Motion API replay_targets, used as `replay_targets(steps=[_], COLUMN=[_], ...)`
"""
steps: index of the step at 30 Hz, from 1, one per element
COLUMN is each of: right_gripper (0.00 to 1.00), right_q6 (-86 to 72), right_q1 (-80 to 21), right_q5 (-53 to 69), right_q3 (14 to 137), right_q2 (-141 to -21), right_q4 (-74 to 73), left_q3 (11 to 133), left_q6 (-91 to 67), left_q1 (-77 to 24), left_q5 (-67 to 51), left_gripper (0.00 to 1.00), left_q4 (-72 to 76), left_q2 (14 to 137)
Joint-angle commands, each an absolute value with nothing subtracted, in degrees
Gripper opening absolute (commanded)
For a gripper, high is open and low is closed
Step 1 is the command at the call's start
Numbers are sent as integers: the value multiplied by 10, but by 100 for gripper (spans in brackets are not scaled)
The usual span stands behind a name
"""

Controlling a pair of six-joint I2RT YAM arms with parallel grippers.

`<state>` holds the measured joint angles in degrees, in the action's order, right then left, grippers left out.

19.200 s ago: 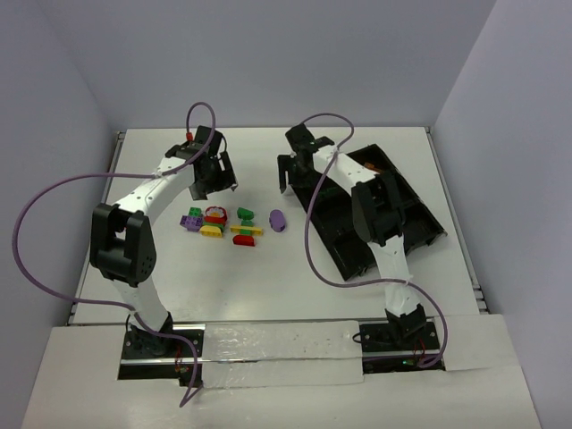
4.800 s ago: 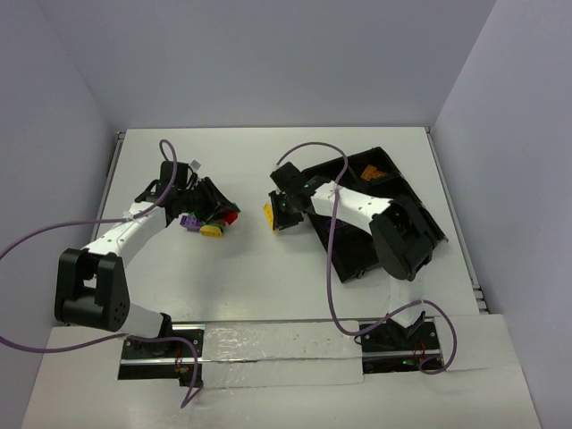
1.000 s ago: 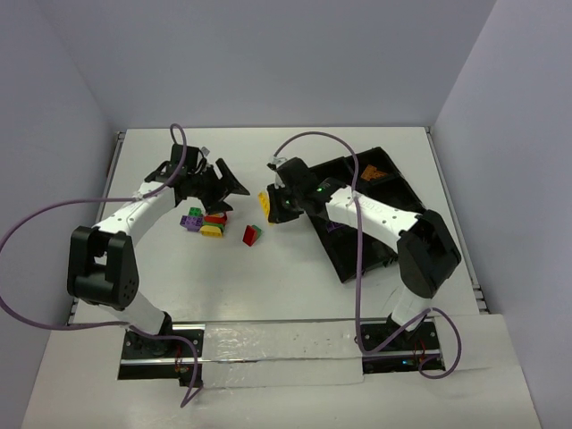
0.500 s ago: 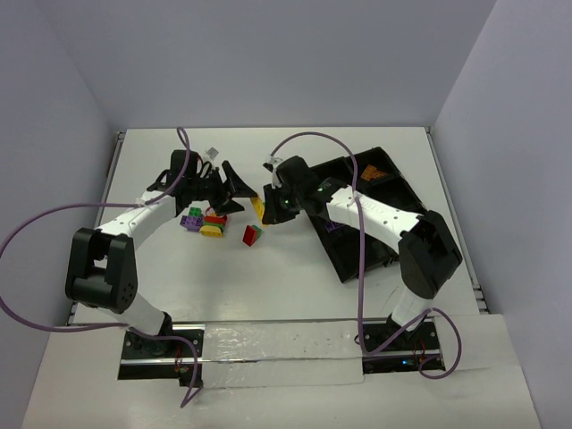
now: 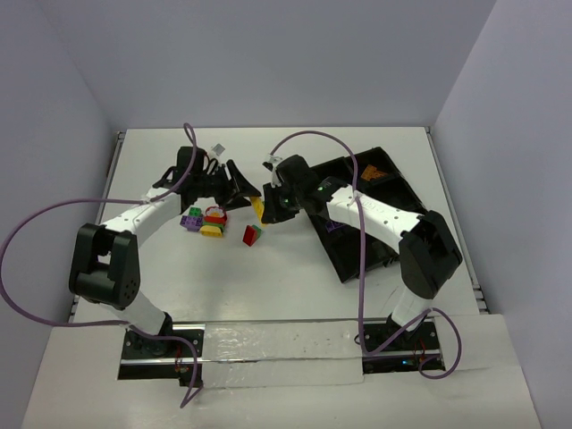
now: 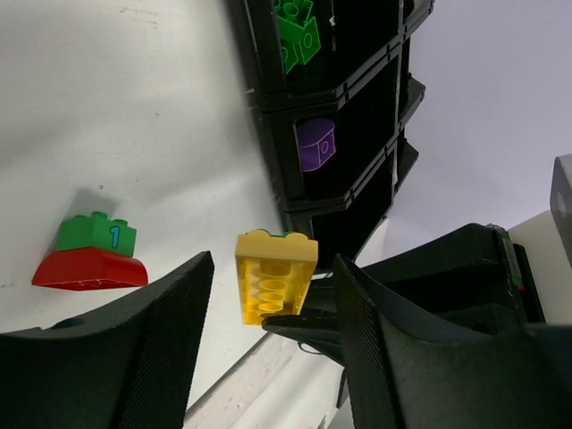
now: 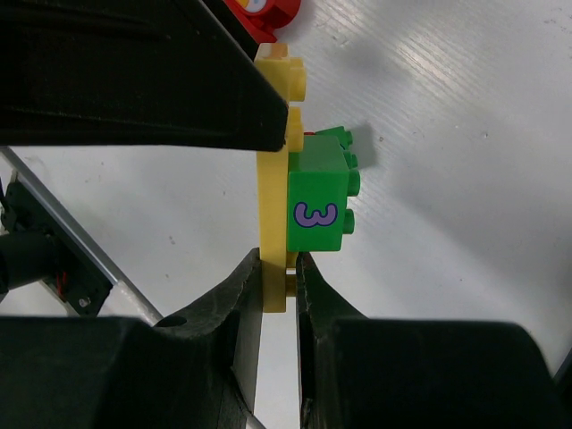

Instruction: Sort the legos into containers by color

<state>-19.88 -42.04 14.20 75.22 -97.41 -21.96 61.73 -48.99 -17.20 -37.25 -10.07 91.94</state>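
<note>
My right gripper (image 7: 279, 264) is shut on a thin yellow lego (image 7: 273, 214) held above the table, with a green lego (image 7: 318, 201) marked 3 stuck to its side. My left gripper (image 6: 273, 264) stands open. Its fingers (image 6: 170, 340) flank that yellow lego (image 6: 275, 279) with a gap on each side. In the top view the two grippers (image 5: 239, 183) (image 5: 266, 201) meet at mid-table. A green lego on a red one (image 5: 253, 234) lies just below them. The black tray (image 5: 407, 219) of containers holds green legos (image 6: 299, 31) and a purple one (image 6: 315, 143).
A cluster of purple, green, yellow and red legos (image 5: 202, 220) lies under the left arm. An orange piece (image 5: 371, 172) sits in the tray's far compartment. Purple cables loop over both arms. Walls close in the table at the back and both sides.
My left gripper has swung right to the yellow lego and its jaws have narrowed around it. The right gripper has shifted a little left and shut on the lego.
</note>
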Motion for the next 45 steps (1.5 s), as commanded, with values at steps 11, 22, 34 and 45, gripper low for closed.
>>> replay_targets(steps=[11, 22, 34, 45], right_gripper=[0, 6, 56, 59], right_q6=[-196, -192, -172, -221], right_q1=[-426, -425, -422, -306], right_q5=[150, 148, 155, 377], right_q3=[777, 787, 883, 864], right_q2=[-967, -968, -977, -924], right_q4=[-212, -228, -320, -258], left_q3=[639, 640, 627, 587], left_q6=[-495, -503, -492, -474], left_q1=[-183, -183, -167, -125], left_q5=[-362, -378, -418, -574], left_gripper=[46, 0, 0, 0], left_q4=[-82, -76, -63, 49], left_q2=[926, 935, 923, 888])
